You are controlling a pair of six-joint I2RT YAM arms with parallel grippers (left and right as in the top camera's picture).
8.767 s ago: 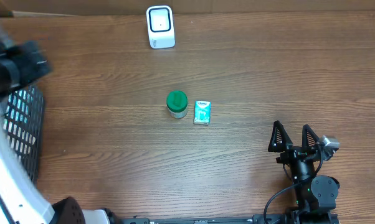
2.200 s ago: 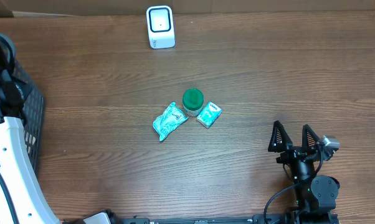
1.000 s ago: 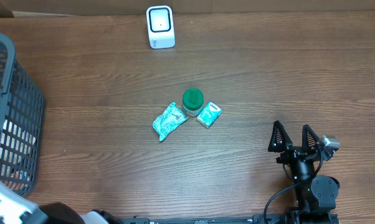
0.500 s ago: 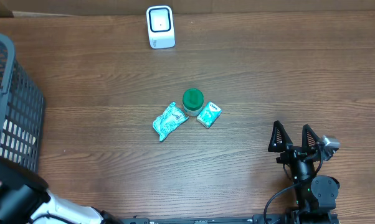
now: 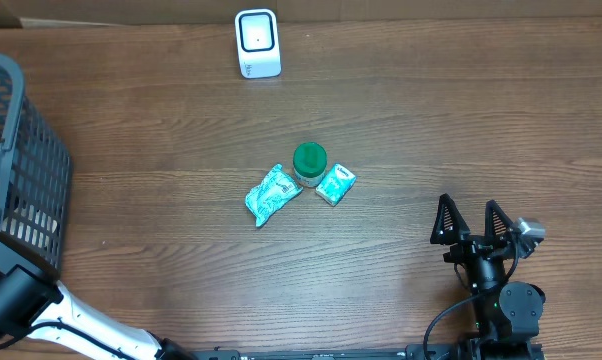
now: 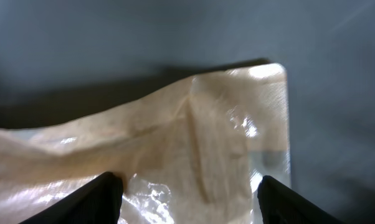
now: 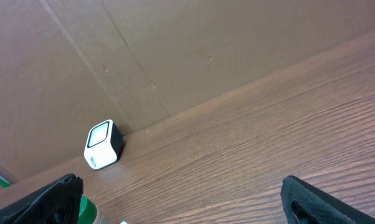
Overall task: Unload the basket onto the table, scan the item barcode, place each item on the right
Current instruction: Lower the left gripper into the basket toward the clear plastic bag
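Bench [image 5: 431,110] of dark wood grain fills the overhead view. The white scanner [image 5: 258,43] stands upright at its far edge. A green-lidded jar [image 5: 309,162], a teal packet [image 5: 273,194] and a small teal box [image 5: 335,184] huddle mid-bench, the jar seemingly touching both. The left arm [image 5: 21,300] reaches into the dark mesh basket [image 5: 21,150] at the left edge. The right pincer [image 5: 468,215] sits near the front right, well apart from everything.

From the left wrist, the left pincer [image 6: 190,186] stands spread wide over a glossy, cream-coloured pouch [image 6: 218,137] that lies on the basket's grey floor. I cannot tell whether the fingertips [image 6: 103,196] touch it, and nothing looks gripped. That film looks slippery and limp. I'd close squarely on a crease or the sealed edge, then lift slowly clear of the mesh before turning the barcode toward the scanner.

From the right wrist, the right pincer [image 7: 181,183] gapes fully and holds nothing. It faces the scanner, which stands against a plain cardboard wall [image 7: 175,56] behind the bench.
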